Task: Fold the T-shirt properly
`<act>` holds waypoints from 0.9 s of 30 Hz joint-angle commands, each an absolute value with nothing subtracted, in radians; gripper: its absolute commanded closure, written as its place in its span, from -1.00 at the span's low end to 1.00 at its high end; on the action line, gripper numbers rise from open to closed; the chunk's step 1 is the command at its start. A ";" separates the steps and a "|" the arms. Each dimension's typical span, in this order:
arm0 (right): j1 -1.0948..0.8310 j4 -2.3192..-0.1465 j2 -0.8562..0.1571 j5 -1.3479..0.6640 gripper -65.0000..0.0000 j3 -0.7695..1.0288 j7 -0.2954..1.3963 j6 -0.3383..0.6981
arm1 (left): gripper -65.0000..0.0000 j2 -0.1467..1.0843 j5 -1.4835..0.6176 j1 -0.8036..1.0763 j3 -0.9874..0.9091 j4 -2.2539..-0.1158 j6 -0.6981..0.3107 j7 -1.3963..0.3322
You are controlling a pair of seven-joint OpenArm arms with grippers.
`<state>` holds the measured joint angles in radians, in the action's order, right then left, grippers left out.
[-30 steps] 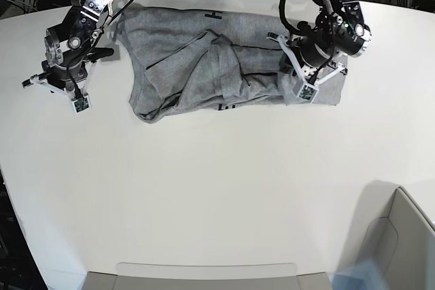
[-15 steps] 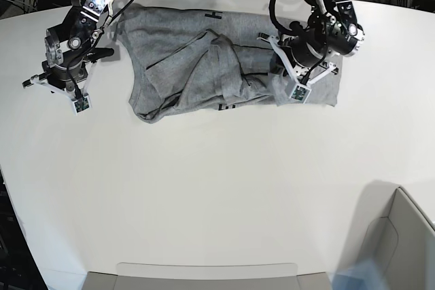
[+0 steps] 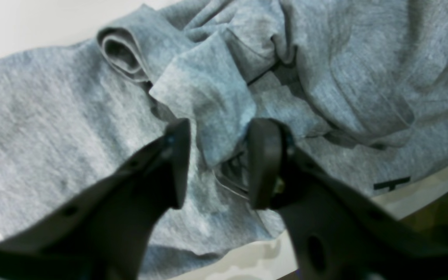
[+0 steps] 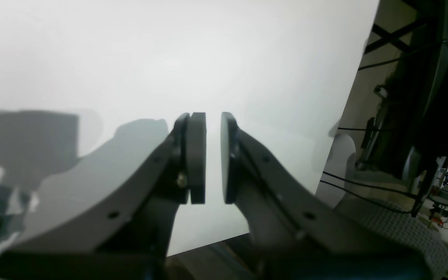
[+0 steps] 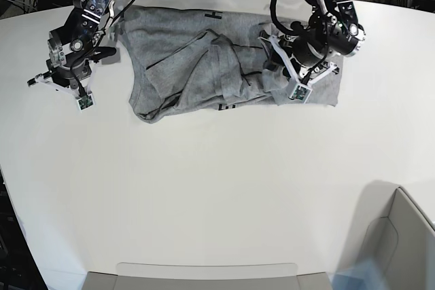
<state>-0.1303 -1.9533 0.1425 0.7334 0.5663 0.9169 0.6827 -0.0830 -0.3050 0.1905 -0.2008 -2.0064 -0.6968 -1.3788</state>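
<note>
Your T-shirt [image 5: 204, 66] lies crumpled along the far edge of the white surface [image 5: 217, 195], stretching from one arm to the other, with bunched ridges running through its middle and a strip of black lettering showing near its far hem and again at its near edge. Your left hand [image 3: 216, 163] sits over the shirt's end on the base view's right, and in the left wrist view you see its two dark fingers [image 3: 262, 163] standing apart with a loose flap of grey cloth poking up into the gap; the flap touches neither finger clearly, so the hand is released and grips nothing. Just beyond that flap you see a rolled tube of fabric and several overlapping folds, and a black printed mark near the shirt's edge where the cloth meets the surface. Your right hand [image 4: 213, 155] is off the garment, beside its other end on the base view's left, hanging over bare surface. Its pads [image 4: 196, 155] stand close together with a narrow slit of light between them, and nothing is caught in that slit.
</note>
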 commanded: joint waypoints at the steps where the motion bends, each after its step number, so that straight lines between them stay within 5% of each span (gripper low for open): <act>1: -0.116 -1.972 0.140 0.736 0.76 0.564 0.908 0.698 | 0.48 -0.082 -0.317 0.180 -0.205 -2.020 -0.698 -1.360; 7: -0.099 -1.974 0.140 0.736 0.76 0.565 0.911 0.698 | 1.00 -0.077 -0.317 0.179 -0.314 -2.023 -0.698 -1.357; 23: -0.090 -1.972 0.139 0.737 0.76 0.512 0.911 0.698 | 1.00 -0.074 -0.447 0.173 -0.325 -2.037 -0.698 -1.396; 27: -0.094 -1.972 0.140 0.737 0.76 0.478 0.912 0.698 | 0.51 -0.077 -0.458 0.173 -0.302 -2.035 -0.698 -1.396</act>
<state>-0.1036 -1.9549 0.1425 0.7338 0.4824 0.9203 0.6827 -0.0784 -0.4435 0.1783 -0.3027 -2.0186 -0.6968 -1.4097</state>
